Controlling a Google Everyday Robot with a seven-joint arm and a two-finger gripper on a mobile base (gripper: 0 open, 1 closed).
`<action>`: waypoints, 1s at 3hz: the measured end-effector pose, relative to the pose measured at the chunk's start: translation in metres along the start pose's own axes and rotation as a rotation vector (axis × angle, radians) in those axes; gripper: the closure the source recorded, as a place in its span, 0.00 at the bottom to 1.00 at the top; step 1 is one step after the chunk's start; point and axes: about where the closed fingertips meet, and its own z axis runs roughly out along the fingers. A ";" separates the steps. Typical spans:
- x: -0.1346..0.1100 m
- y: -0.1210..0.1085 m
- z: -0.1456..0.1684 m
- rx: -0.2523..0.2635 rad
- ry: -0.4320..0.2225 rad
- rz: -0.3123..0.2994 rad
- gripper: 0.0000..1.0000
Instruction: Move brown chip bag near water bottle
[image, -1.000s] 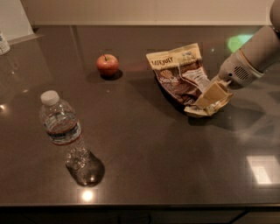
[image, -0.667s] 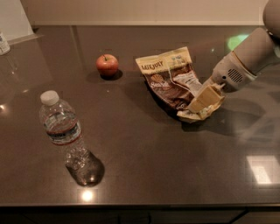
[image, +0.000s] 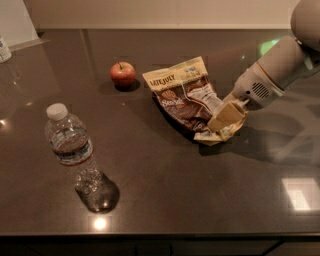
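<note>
hand (image: 226, 119): right of centre, clenched on the lower corner of the brown chip bag (image: 180, 95)
water bottle (image: 68, 142): lower left, stood upright, well apart
apple (image: 122, 74): seen near the bag's upper left

dim, overhead light | soft shadow (image: 270, 145) just below-right of gripper (image: 227, 119) clamped on brown chip bag (image: 182, 95) corner | white glare patch (image: 300, 194) farther below-right | green glint (image: 267, 46) above
</note>
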 end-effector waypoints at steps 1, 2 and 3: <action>-0.002 0.010 0.006 -0.021 -0.003 0.001 1.00; -0.002 0.010 0.006 -0.021 -0.003 0.001 1.00; -0.006 0.023 0.011 -0.046 -0.008 -0.005 1.00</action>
